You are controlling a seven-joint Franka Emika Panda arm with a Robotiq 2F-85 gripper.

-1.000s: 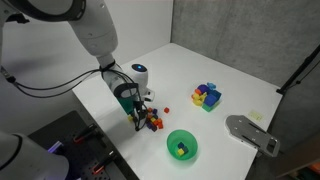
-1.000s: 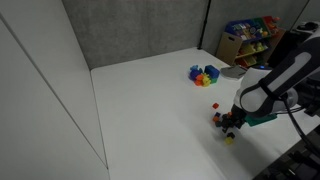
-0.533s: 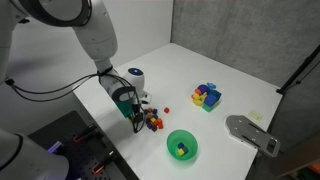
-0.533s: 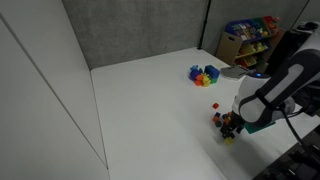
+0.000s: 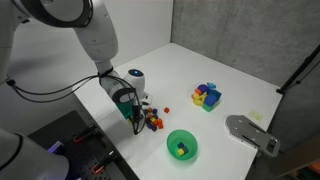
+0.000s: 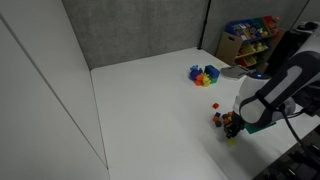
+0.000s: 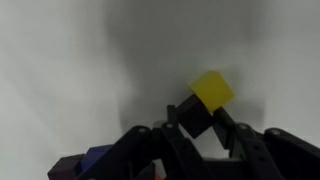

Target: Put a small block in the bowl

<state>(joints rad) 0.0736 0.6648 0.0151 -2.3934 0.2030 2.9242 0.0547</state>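
Bowl (image 5: 193, 140) sits beside arm (image 5: 97, 42) bent down over small blocks (image 5: 153, 121).

The bench top (image 5: 230, 75) is showing a smooth, matt white face. The bowl (image 5: 192, 140), near one bench edge, is looking like bright green plastic with a slight sheen. The plate (image 5: 250, 133) at a bench corner is reading as dull grey metal. The blocks (image 6: 204, 75) are looking like smooth coloured plastic, and the yellow block (image 7: 213, 88) is appearing matt. The gripper (image 7: 197, 118) is looking matt black, while the arm's shell (image 5: 90, 30) is gleaming glossy white.
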